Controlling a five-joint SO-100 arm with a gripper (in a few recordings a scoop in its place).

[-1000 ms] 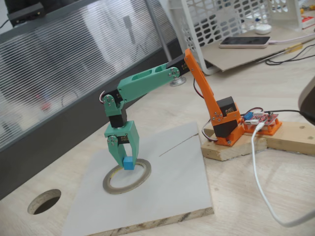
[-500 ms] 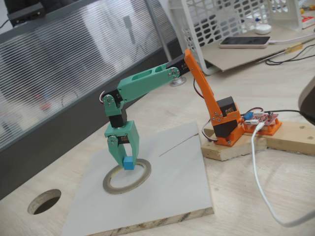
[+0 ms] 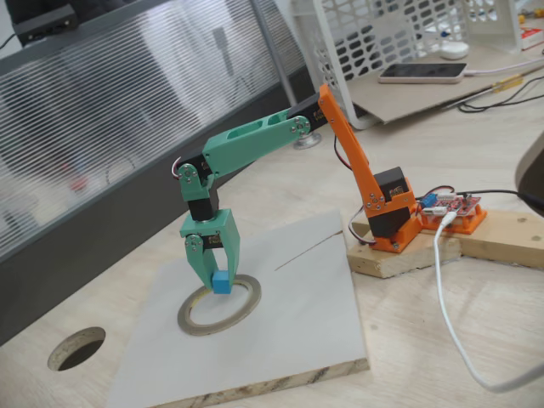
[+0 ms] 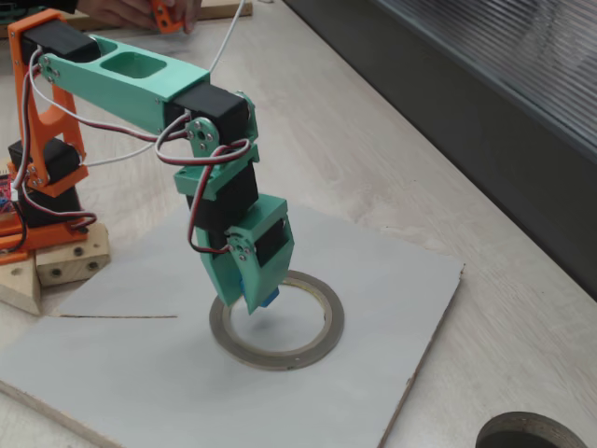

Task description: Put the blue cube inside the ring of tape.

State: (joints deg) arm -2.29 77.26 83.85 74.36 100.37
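Observation:
The green gripper [image 3: 216, 284] points straight down and is shut on the small blue cube [image 3: 221, 283], held at the fingertips. It hangs just above the ring of tape [image 3: 191, 321], which lies flat on the grey board [image 3: 297, 314]. In a fixed view the cube [image 4: 268, 299] hovers over the far inner edge of the ring of tape [image 4: 317, 347], with the gripper [image 4: 255, 297] closed around it. The ring's open centre shows bare board, and part of its band is hidden behind the fingers.
A dark round hole [image 3: 76, 347] is cut in the wooden tabletop left of the board, also seen at the lower right [image 4: 518, 432]. The orange arm base stands on wooden blocks [image 3: 399, 255]. A white cable [image 3: 446, 306] runs down the right. A dark panel lines the table's far edge.

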